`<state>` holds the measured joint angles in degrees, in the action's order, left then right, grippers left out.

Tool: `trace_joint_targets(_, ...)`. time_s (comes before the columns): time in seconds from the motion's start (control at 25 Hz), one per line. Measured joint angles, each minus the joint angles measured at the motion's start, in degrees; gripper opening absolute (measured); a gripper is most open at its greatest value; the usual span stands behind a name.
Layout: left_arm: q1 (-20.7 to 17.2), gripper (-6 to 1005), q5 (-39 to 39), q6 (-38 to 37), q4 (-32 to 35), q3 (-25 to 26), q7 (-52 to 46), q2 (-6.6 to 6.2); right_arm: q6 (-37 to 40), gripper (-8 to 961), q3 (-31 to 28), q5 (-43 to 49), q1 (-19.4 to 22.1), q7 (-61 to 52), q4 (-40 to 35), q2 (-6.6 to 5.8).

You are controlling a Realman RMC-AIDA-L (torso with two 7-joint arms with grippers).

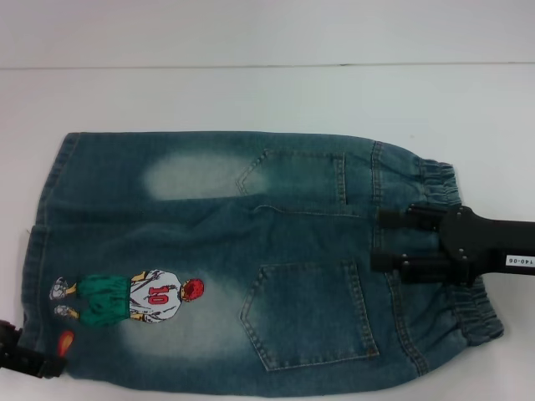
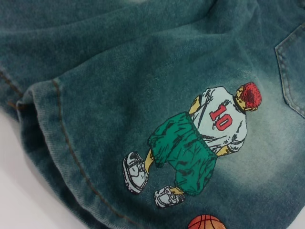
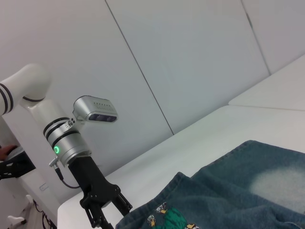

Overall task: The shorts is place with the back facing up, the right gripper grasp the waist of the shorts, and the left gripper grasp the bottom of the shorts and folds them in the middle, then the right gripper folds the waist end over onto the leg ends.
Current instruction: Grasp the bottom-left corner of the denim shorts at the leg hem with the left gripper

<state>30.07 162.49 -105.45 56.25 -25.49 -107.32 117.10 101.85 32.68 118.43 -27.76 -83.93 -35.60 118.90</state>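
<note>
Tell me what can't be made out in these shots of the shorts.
- Left gripper: head view, cut off by the frame's corner; its hold on the shorts hem unclear.
- Right gripper: over the waistband; contact with the cloth unclear.
- Shorts' front: face down, hidden.

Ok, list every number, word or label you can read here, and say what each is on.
"10": red number on the white jersey of the cartoon player printed on the shorts.
"140-06", as best it reads, upside down in the head view: small white sticker on the right tool over the waist.
No other text is visible.
</note>
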Motion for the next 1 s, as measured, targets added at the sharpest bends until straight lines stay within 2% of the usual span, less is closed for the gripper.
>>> trace_joint_targets(0.44, -0.41, 885, 0.34, -0.46, 0.32, 0.09, -0.06, -0.21, 1.00, 925, -0.08, -1.22, 0.03, 0.00, 0.00, -0.13)
trace_joint_targets(0.64, 0.08, 723, 0.79, -1.60, -0.20, -0.23, 0.01, -0.53, 1.34, 925, -0.08, -1.45, 0.14, 0.00, -0.19, -0.16)
trace_joint_targets(0.84, 0.66, 484, 1.09, -2.84, -0.54, -0.39, -0.42, -0.74, 1.45, 925, -0.08, -1.46, 0.22, -0.05, -0.68, -0.12)
trace_joint_targets(1.0, 0.70, 345, 1.09, -2.89, -0.60, -0.32, -0.54, -0.82, 1.50, 925, -0.08, -1.45, 0.24, -0.06, -0.73, -0.09)
